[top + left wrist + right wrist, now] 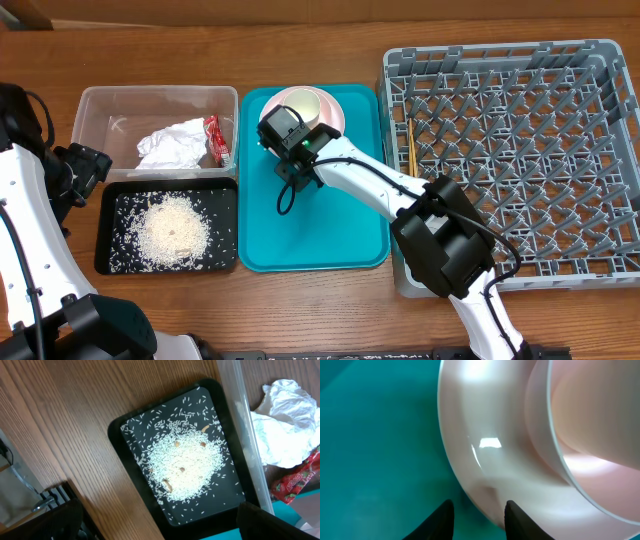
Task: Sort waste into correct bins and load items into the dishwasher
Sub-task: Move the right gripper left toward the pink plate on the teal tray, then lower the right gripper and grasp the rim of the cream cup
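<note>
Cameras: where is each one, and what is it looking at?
Overhead: above the table, facing down at the rack; left arm, right arm show.
Left wrist: on the left arm, facing down at rice; its fingers show.
Right wrist: on the right arm, close to the plate; its fingers show.
Shared: overhead and left wrist both see rice and napkin.

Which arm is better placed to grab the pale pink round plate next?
Right: the right gripper is at the rim of the pale pink round plate; the left gripper hangs over the shallow black rectangular tray.
</note>
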You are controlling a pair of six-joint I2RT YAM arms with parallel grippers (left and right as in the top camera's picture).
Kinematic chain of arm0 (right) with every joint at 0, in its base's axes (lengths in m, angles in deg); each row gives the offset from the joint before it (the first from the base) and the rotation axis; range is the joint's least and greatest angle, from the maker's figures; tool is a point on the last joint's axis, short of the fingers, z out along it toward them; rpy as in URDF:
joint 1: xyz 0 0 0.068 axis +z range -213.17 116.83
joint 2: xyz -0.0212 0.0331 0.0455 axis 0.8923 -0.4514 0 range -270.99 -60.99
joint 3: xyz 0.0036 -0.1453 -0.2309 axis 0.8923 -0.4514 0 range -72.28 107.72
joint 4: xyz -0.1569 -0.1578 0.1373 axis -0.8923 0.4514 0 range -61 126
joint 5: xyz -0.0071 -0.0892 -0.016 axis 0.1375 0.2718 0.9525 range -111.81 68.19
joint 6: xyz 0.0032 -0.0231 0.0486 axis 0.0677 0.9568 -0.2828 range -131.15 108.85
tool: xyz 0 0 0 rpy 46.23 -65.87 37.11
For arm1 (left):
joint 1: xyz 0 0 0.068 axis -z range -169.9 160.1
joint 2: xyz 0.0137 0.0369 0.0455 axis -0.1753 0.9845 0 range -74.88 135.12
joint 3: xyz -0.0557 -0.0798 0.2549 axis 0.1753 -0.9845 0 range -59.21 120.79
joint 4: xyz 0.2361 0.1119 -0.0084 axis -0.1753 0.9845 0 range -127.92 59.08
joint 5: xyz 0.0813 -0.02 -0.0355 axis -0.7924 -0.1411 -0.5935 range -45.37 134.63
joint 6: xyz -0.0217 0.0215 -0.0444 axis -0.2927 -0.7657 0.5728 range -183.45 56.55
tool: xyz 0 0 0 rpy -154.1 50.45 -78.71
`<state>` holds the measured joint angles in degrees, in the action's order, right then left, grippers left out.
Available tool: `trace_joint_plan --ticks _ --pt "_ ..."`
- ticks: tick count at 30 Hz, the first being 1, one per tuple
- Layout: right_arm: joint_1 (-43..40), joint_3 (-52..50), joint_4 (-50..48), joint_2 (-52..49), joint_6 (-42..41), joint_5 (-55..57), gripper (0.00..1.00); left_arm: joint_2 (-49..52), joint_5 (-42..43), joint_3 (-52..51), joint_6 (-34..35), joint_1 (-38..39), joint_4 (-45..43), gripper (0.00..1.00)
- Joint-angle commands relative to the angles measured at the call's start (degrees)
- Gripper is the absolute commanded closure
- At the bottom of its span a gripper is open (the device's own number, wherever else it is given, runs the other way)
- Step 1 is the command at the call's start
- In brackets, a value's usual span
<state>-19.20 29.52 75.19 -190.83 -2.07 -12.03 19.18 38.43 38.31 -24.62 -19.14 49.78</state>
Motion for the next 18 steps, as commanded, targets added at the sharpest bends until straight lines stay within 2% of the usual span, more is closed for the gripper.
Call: trace_joint_plan --ticks 1,10,18 --pt "0.15 0.96 1.68 -0.09 -0.33 -0.87 0.65 -0.68 -0.17 1.33 0.59 0.39 0.07 0.00" --pt "0.31 0.98 6.84 -0.04 -1.84 -1.11 0.66 -0.68 -0.17 1.33 0.59 0.39 0.04 0.00" --pt "0.72 0.98 13.16 -0.04 -3.82 -9.81 0.67 -0.68 -0.17 1.33 0.59 0.39 0.04 0.00"
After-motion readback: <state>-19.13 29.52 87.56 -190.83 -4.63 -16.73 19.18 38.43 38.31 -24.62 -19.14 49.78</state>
